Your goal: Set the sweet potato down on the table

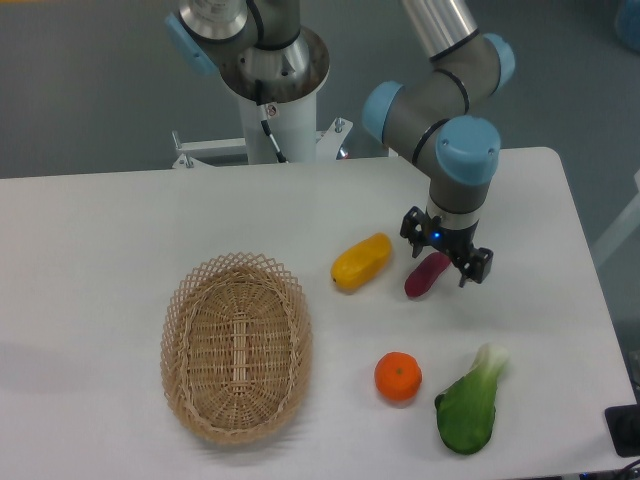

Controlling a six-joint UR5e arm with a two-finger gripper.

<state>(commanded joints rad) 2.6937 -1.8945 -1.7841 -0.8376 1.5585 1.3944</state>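
Observation:
The sweet potato (425, 275), slim and magenta-purple, lies on the white table (120, 220) right of centre, tilted with its upper end toward the gripper. My gripper (446, 255) hangs just above it with its black fingers (480, 266) spread to either side, open and holding nothing. The potato's upper end sits under the gripper.
A yellow oblong fruit (362, 261) lies just left of the potato. An orange (398, 377) and a green leafy vegetable (470, 405) sit nearer the front edge. An oval wicker basket (237, 345) stands at the front left. The robot base (272, 70) is behind.

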